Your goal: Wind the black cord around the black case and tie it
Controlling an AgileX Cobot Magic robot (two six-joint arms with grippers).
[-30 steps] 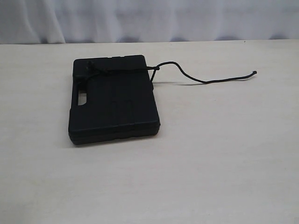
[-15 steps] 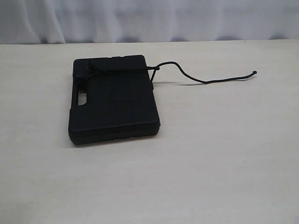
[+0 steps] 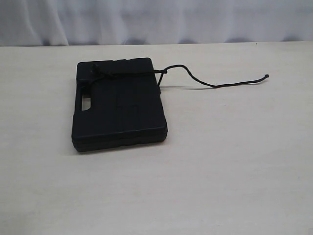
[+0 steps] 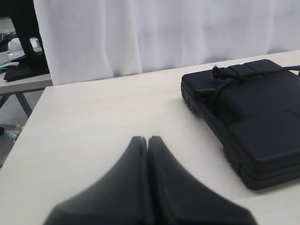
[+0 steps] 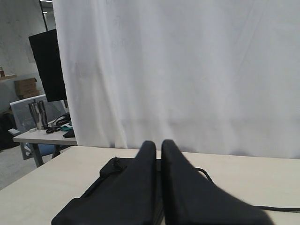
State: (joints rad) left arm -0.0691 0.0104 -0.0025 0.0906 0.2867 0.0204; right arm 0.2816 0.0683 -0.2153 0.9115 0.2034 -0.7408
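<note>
A pale table (image 3: 220,171), white curtain (image 3: 156,19) behind, holds the black case (image 3: 120,105), black cord (image 3: 215,85) trailing rightward. Open surface spreads in front. The left gripper (image 4: 147,140) and right gripper (image 5: 158,143) are clenched, empty.

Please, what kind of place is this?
Probably a lab or office workroom, not a home. A bare pale table stands before a white curtain that serves as a backdrop. Past the curtain's edge, the right wrist view shows a dark monitor, a cluttered desk and cardboard boxes.
</note>
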